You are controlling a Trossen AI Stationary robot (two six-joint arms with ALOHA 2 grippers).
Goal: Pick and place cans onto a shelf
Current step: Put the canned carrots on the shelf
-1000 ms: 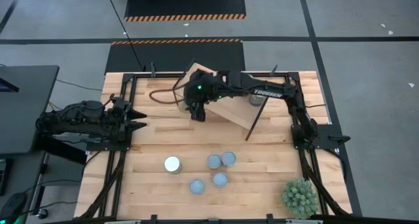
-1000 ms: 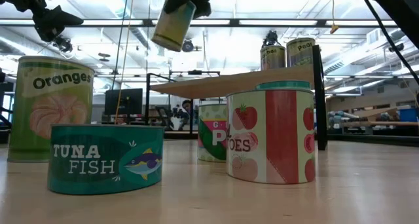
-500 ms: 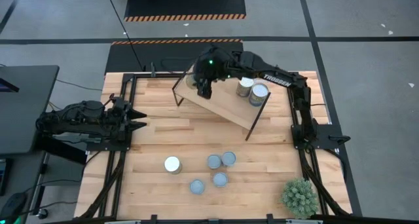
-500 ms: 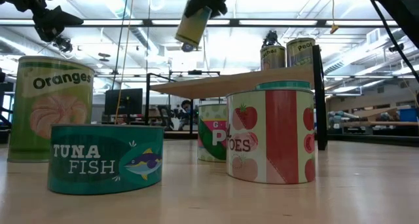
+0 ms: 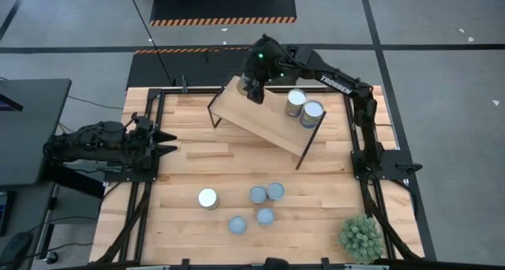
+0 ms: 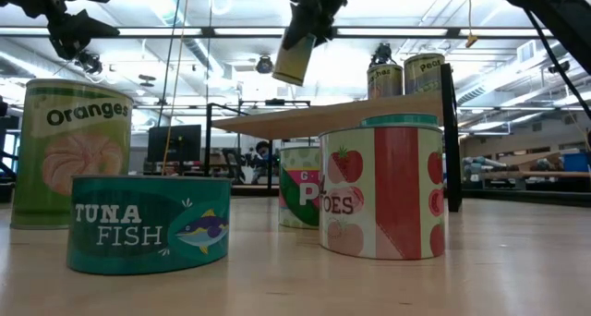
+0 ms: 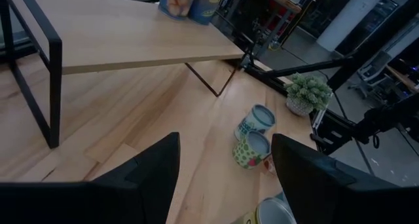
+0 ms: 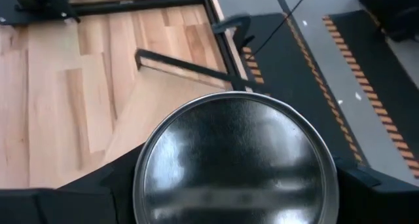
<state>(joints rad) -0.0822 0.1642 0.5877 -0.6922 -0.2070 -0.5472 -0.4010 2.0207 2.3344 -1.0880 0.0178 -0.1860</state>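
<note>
High view: five cans are left standing on the surface (image 5: 189, 163) toward its near edge, none yet taken up. Nearest is a blue-topped can (image 5: 237, 225), with another blue-topped can (image 5: 265, 216) just beside it; a little farther in, a white-topped can (image 5: 207, 198) stands apart to the left, and a pair of cans (image 5: 267, 193) stands close together near the middle. A green potted plant (image 5: 361, 237) is seen at the near right corner and is no part of the job.

At the left edge the left claw (image 5: 167, 141) is parked with its fingers parted and nothing between them.

Farther back, the shelf (image 5: 264, 120) is set askew across the far half of the surface. Two cans (image 5: 304, 106) are already placed upright, side by side, at its far right end. A third can, the carried can (image 6: 295, 60), is held tilted in the right claw (image 5: 253, 88) above the shelf's far left end, clear of the board, as the low view shows; in the right wrist view its metal end is seen clamped between the fingers.

Two placements are judged done, a third is under way, and five remain.
</note>
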